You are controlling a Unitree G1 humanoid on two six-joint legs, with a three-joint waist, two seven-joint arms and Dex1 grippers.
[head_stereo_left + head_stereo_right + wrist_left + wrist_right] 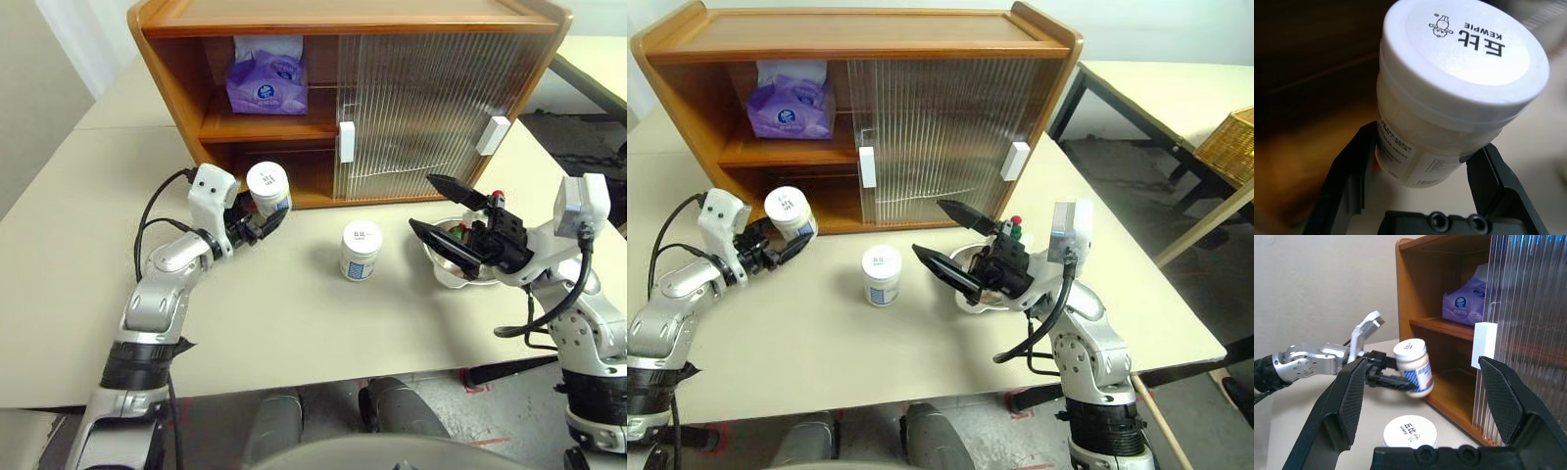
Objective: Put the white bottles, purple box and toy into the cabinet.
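We are seeing the left gripper (263, 221) clamping one white bottle (267, 187) by its body, holding it tilted, lifted off the table (78, 245) just in front of the cabinet (333, 20)'s open lower shelf. The second white bottle (361, 250) is standing upright on the table, between both arms. The purple box (266, 82) is sitting on the upper shelf, left side. The right gripper (446, 215) is hovering with jaws spread wide, holding nothing, above a metal dish (453, 274). We are spotting red and green bits (1015, 227) behind that gripper; we cannot tell if that is the toy.
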